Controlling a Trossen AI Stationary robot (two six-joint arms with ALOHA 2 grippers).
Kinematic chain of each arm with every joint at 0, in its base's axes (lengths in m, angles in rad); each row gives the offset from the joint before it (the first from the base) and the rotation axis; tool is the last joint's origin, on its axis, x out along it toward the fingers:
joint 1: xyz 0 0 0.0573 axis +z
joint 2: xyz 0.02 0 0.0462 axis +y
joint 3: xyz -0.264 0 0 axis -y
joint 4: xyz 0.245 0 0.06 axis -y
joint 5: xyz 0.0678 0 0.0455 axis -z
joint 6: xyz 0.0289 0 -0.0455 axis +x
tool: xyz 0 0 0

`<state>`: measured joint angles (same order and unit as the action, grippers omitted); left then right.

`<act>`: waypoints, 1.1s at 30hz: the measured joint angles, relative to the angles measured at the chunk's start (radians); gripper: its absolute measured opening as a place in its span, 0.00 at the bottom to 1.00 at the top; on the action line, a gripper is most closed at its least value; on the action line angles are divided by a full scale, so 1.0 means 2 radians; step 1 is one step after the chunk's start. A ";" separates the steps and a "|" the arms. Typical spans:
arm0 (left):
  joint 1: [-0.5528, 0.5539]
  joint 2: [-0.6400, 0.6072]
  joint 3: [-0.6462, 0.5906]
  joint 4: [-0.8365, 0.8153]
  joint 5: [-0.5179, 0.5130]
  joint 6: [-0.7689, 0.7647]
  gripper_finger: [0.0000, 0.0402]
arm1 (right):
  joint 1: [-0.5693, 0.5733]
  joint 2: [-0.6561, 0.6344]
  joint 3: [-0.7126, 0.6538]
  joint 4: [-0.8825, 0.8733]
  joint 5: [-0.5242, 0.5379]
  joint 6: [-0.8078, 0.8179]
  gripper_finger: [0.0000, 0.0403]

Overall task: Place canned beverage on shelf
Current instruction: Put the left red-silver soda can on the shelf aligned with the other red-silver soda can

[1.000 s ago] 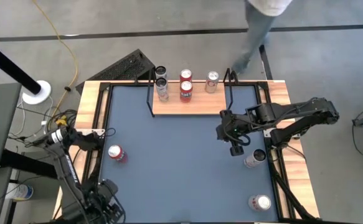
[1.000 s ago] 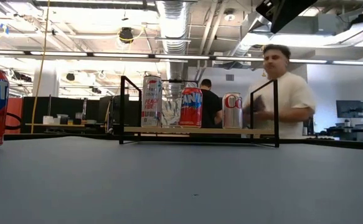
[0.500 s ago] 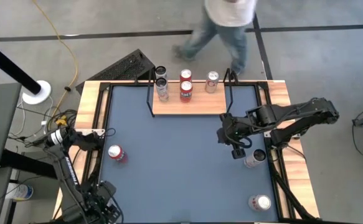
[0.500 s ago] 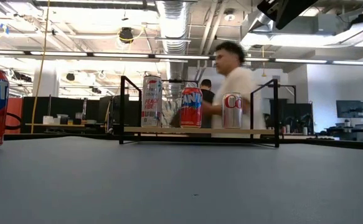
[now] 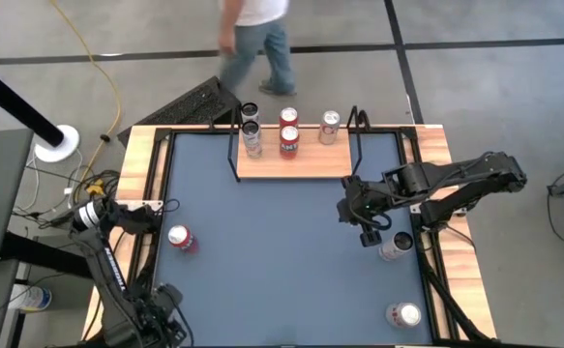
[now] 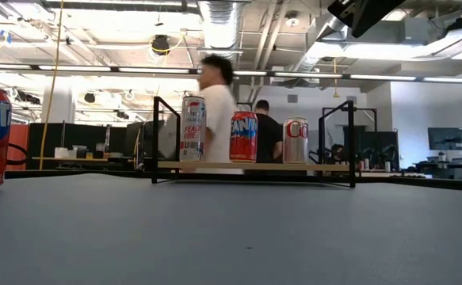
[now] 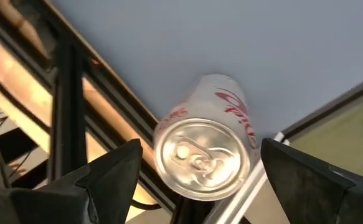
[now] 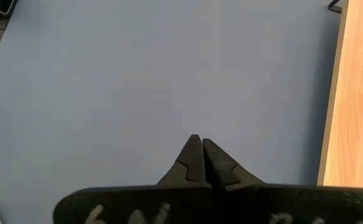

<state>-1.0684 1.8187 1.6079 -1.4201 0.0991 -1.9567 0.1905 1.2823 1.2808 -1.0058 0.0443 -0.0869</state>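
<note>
Only a person (image 5: 257,39) behind the table (image 5: 282,280) has been seen to move leftward and the left arm to lower, so the task is left unadvanced. One shelf (image 5: 296,162) is counted with five cans on it, and three more on the table. A silver can (image 7: 201,163) is flanked by the spread left claw (image 7: 200,149); the right claw (image 8: 198,152) is pressed together, empty.

High view looks straight down on the whole blue-grey table (image 5: 282,271); low view sits at tabletop level facing the light-wood shelf on black wire frame (image 6: 250,166), shared with high. Left wrist close over a silver can (image 7: 203,155); right wrist close above bare tabletop
</note>
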 joint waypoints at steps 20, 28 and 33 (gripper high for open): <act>0.001 0.000 -0.003 0.006 0.001 0.004 0.79 | 0.000 0.000 0.000 -0.002 -0.005 0.004 0.00; 0.002 -0.001 -0.029 0.008 0.033 0.015 0.79 | 0.000 0.000 0.000 -0.003 -0.010 0.004 0.00; 0.002 -0.001 -0.029 0.018 0.027 0.017 0.79 | 0.000 0.000 0.000 -0.003 -0.010 0.004 0.00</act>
<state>-1.0649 1.8175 1.5494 -1.3834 0.1535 -1.9228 0.1903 1.2827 1.2808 -1.0122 0.0250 -0.0788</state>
